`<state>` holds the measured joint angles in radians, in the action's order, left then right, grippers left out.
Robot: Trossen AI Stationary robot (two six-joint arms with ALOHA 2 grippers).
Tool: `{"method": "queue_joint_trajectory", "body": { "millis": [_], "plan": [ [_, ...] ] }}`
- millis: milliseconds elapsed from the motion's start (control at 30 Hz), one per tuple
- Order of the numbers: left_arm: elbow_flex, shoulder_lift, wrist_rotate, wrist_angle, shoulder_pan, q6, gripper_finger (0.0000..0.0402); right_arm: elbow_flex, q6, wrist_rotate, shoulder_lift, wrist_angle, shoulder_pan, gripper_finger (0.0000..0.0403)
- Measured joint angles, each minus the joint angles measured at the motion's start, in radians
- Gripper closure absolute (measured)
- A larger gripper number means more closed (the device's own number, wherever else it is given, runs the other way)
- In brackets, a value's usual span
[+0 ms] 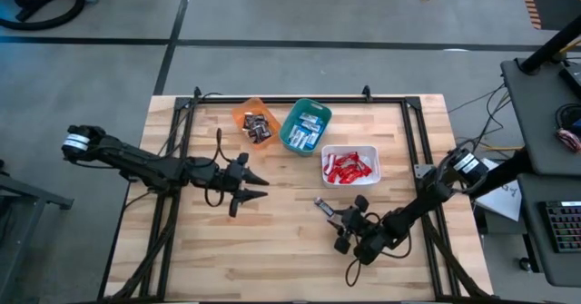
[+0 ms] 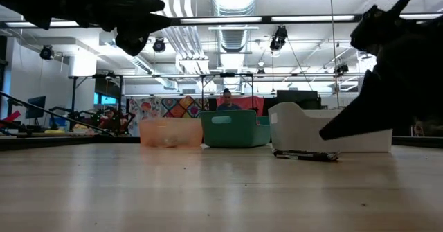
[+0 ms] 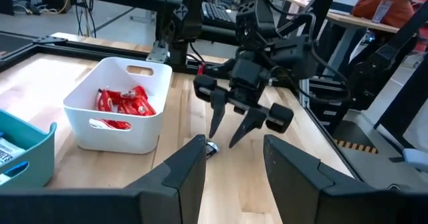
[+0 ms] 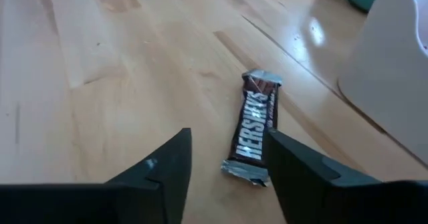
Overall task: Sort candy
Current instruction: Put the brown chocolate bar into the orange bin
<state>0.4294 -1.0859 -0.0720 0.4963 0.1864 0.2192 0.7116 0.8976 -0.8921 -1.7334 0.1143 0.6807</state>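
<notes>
High view shows the sorting close to done: the orange bin (image 1: 253,122) holds dark-wrapped bars, the teal bin (image 1: 306,126) holds blue-and-white ones, the white bin (image 1: 350,165) holds red ones, and a single dark brown candy bar (image 1: 323,204) is left lying flat on the table (image 1: 290,259), just in front of the white bin. The right gripper (image 1: 349,224) sits low over the boards just beside that bar, on the side away from the bins. Its own wrist view shows its two fingers (image 4: 160,174) apart and empty, with the brown candy bar (image 4: 253,129) lying just ahead of them, nearer one finger than centred in the gap, and not touched. The left gripper (image 1: 257,188) hangs above the middle of the table, well apart from any candy, fingers (image 3: 177,177) apart with nothing between them; that arm appears to be waiting. Judged from this layout, the step in hand is the pickup of the last stray bar. The next move calls for shifting the right gripper sideways to centre the bar between its fingers, lowering until the tips meet the wood, closing across the bar's narrow width, then carrying it to the orange bin, where the matching dark wrappers lie. The thin, flat wrapper could slip out of a shallow pinch.
</notes>
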Motion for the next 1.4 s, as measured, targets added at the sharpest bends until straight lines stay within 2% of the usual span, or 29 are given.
{"method": "queue_joint_trajectory", "body": {
  "millis": [200,433,600,767,933,1167,1400],
  "plan": [
    [0.000,0.003,-0.014,0.016,0.000,-0.010,0.0267,0.000,0.027,-0.015,-0.021,-0.003,-0.011,0.0192],
    [0.000,0.002,-0.018,0.038,0.000,-0.023,0.0267,0.000,0.027,-0.017,-0.086,0.028,-0.046,0.0194],
    [0.000,-0.022,-0.018,0.042,0.000,-0.023,0.0267,0.003,0.049,-0.026,-0.122,0.040,-0.045,0.0222],
    [0.000,-0.076,-0.018,0.061,0.000,-0.028,0.0267,0.004,0.050,-0.010,-0.130,0.045,-0.045,0.0290],
    [0.000,-0.161,-0.017,0.175,0.000,-0.053,0.0267,0.003,0.039,-0.010,-0.125,0.042,-0.046,0.0348],
    [0.000,-0.292,-0.004,0.280,0.002,-0.084,0.0267,0.001,0.034,-0.006,-0.124,0.065,-0.046,0.0347],
    [0.001,-0.415,0.102,0.403,0.008,-0.175,0.0267,-0.001,0.035,0.061,-0.080,0.140,-0.045,0.0346]
  ]
}}
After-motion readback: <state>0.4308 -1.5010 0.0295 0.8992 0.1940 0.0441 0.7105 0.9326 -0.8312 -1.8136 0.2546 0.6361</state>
